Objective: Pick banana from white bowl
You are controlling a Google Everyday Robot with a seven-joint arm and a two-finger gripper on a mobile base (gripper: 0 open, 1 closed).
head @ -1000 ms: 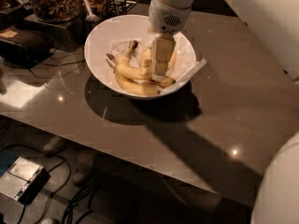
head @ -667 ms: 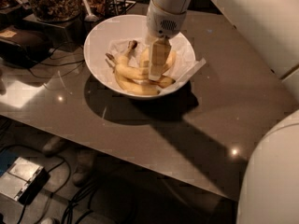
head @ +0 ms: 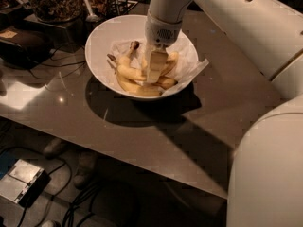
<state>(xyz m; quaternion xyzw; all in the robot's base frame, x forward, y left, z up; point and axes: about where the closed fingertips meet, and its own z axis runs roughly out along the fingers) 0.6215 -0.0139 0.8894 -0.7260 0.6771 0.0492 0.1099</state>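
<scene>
Look to the upper middle of the frame for the gripper point(head: 154, 74), hung straight down from the pale arm point(head: 227, 13) and sunk low into the white bowl point(head: 102, 37). Cannot tell whether clamped or released (too buried among the fruit to judge).

Find the banana point(head: 131, 73) in the bowl's middle, on the crinkled paper point(head: 191, 63), with its dark stem toward the upper left and its body curving down and to the right until lost behind the gripper. Touching there or merely close: cannot say.

Reckon the long axis as running upper left to lower right, crossing directly under the gripper rather than lying off to one side. Probably no sideways travel needed, only a bite across the narrow width.

Note the shorter bananas point(head: 142, 90) crowding just below, pressed against the wanted one; some risk of catching two at once. Judge the grasping step as in hand, with the lift not yet done.

Place the bowl on the dark table point(head: 199, 126), toward the frame's upper left.
</scene>
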